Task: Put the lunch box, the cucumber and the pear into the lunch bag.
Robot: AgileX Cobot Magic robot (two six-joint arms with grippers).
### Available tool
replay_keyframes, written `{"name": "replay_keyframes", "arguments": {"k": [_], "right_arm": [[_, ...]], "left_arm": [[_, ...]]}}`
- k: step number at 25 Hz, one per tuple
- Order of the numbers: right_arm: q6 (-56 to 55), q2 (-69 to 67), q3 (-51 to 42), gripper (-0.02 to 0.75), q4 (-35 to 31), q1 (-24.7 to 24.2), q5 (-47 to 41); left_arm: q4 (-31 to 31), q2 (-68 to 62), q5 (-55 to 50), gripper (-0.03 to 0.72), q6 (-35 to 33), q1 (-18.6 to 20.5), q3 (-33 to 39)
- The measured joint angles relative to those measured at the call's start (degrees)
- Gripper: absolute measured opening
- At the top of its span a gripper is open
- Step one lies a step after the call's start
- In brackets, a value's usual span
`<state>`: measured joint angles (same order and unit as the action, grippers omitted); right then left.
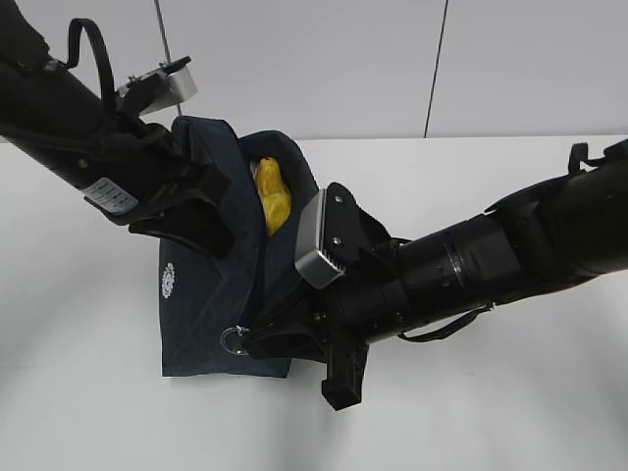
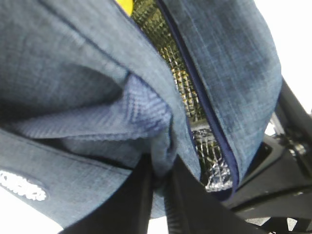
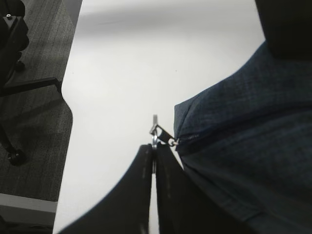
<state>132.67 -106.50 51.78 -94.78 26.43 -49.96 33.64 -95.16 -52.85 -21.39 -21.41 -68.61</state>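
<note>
The navy lunch bag [image 1: 211,314] stands on the white table with its top partly open. The yellow pear [image 1: 272,196] shows inside against the silver lining [image 2: 195,112]. My left gripper [image 2: 161,168] is shut on a bunched fold of the bag's [image 2: 73,73] fabric at the top left side [image 1: 201,211]. My right gripper [image 3: 154,146] is shut on the metal ring pull [image 3: 154,130] of the zipper, low at the bag's front corner [image 1: 235,340]. A sliver of the pear [image 2: 126,5] also shows in the left wrist view. The lunch box and the cucumber are hidden.
The white table [image 1: 510,412] runs round the bag on all sides. Its left edge [image 3: 66,146] drops to a grey floor, where an office chair's base [image 3: 19,87] stands. Both arms crowd the bag from left and right.
</note>
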Motion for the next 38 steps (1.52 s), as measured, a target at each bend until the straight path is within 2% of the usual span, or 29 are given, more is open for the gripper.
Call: {"name": "replay_keyframes", "arguments": {"k": [17,24,38], "right_arm": [[-0.63,5.55,0.00,0.000,0.51,0.00,0.79],[-0.13,8.72,0.00,0.000,-1.66,0.00,0.38],[2.58,12.32,0.08,0.000,-4.52,0.00,5.57]], "left_arm": [[-0.95,0.00,-0.36,0.003,0.00,0.00,0.00],[-1.56,0.00,-1.25,0.003,-0.05,0.00,0.00],[-1.56,0.00,-1.72,0.003,-0.05,0.00,-0.05]]}}
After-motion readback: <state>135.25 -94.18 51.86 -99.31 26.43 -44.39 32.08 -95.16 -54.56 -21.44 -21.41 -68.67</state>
